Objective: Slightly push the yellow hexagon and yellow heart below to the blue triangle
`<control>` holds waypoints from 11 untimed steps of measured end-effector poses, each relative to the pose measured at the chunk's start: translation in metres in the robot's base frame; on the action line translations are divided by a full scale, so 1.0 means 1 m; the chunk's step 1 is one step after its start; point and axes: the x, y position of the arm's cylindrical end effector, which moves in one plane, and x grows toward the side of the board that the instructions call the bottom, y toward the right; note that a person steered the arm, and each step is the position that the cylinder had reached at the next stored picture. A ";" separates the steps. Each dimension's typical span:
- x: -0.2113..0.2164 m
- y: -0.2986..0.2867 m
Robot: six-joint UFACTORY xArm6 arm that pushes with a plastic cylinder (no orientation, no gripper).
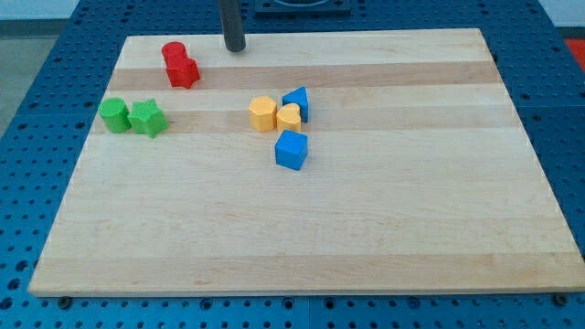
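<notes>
The rod's tip (236, 47) rests near the desk's (384, 228) top edge, well apart from all blocks, holding nothing. The yellow hexagon (262, 113) and yellow heart (289, 117) sit touching, beside the blue triangle (297, 102), with a blue cube (292, 150) just below.

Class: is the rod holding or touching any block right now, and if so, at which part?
Nothing is held. My tip rests near the view's top, apart from every block, right of the red blocks.

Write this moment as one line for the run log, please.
my tip: view's top, far from blocks | yellow hexagon, yellow heart: touching, beside blue triangle | push: not started
</notes>
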 end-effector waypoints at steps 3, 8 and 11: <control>0.065 0.009; 0.125 0.005; 0.137 0.011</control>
